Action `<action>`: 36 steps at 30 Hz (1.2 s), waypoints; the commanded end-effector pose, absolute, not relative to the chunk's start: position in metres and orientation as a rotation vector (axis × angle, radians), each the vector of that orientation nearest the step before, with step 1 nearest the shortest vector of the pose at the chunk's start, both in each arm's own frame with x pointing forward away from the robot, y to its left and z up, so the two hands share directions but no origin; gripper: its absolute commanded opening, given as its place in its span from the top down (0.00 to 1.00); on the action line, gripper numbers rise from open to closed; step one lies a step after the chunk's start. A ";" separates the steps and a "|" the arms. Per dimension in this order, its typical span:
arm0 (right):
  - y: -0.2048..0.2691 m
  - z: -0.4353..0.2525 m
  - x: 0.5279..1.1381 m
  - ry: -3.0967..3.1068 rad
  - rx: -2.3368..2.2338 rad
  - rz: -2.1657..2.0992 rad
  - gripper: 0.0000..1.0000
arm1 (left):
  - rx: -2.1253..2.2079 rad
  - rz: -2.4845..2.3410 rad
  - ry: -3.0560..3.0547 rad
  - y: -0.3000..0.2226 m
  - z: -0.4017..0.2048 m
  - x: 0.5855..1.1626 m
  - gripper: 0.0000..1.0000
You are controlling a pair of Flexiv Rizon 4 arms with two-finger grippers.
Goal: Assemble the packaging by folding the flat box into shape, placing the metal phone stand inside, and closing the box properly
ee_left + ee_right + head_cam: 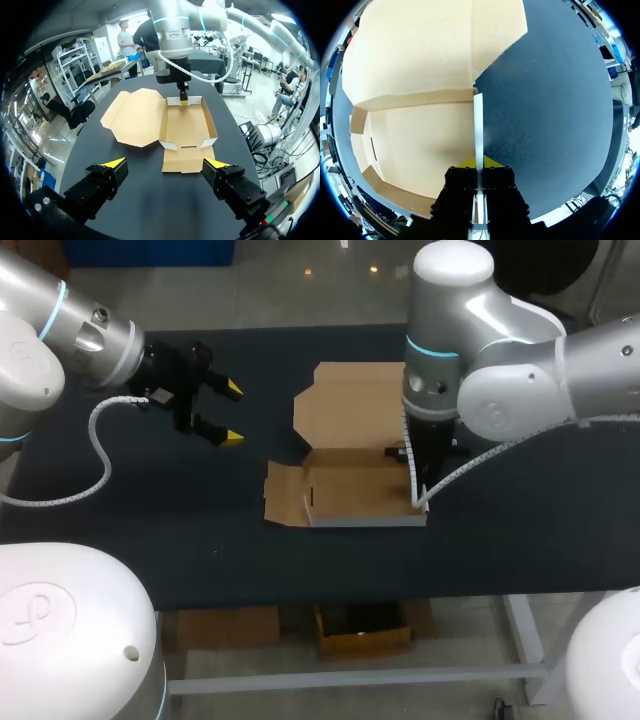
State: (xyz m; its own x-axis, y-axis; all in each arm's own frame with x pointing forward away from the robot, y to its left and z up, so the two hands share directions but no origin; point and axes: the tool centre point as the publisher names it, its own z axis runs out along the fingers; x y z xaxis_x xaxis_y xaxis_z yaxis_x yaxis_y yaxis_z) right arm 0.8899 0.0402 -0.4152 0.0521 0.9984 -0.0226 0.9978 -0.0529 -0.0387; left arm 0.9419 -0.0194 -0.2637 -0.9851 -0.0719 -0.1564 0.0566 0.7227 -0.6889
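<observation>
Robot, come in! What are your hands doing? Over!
Left hand open, clear of the box. Right hand shut on its side wall. Box half folded, lid flat. No phone stand seen.

Lit brightly and evenly from overhead. Soft, faint shadow inside the box (355, 485) beside the right fingers (492, 162). Mild glare on the right arm (450, 270).

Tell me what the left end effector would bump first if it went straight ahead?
Probably the cardboard box, its flat flap nearest. Only bare table lies in between, though how high the left end effector hovers is hard to judge.
</observation>
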 end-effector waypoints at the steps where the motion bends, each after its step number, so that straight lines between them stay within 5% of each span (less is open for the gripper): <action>1: 0.042 -0.414 0.892 -2.155 -2.267 0.083 1.00 | -0.012 -1.107 2.757 -0.019 -0.263 0.942 0.00; 36: 0.042 -0.413 0.892 -2.152 -2.269 0.071 1.00 | -0.112 -1.073 2.778 -0.029 -0.266 0.939 0.00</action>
State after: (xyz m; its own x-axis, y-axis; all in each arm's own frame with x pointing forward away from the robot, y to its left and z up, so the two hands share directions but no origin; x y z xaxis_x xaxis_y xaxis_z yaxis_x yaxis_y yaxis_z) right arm 0.8916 0.0423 -0.4140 0.0529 0.9983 -0.0239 0.9978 -0.0537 -0.0386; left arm 0.9407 -0.0201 -0.2655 -0.9865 -0.0927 -0.1353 0.0264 0.7244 -0.6889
